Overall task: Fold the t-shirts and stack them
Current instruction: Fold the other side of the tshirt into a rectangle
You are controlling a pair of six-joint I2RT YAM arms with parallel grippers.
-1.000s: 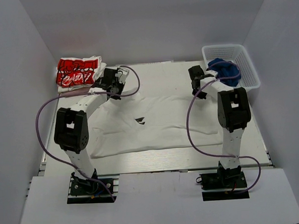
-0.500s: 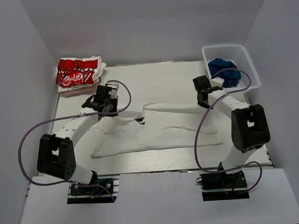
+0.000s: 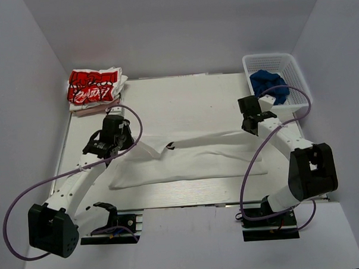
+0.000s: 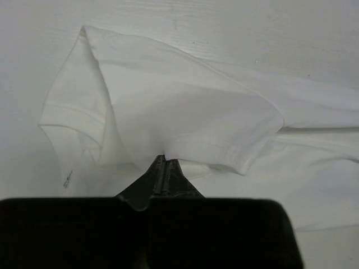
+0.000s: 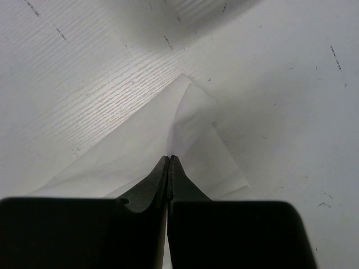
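Top external view: the plain white shirt [image 3: 193, 163] lies spread on the worktop [image 3: 184, 98], stretched between the two pincers. The left pincer [image 3: 128, 143] is pinched tight on the cloth at one end. The right pincer [image 3: 249, 130] is pinched tight on the cloth at the other end. The edge between them is lifted a little and pulled into a long fold over the rest of the shirt. In the left wrist view, a short sleeve hangs just past the closed tips. The red-and-black printed shirt [image 3: 93, 86] sits folded, just beyond the left pincer, close to it. A white basket [image 3: 298, 77] stands near the right pincer, just past it, with a blue cloth [image 3: 269, 84] inside.
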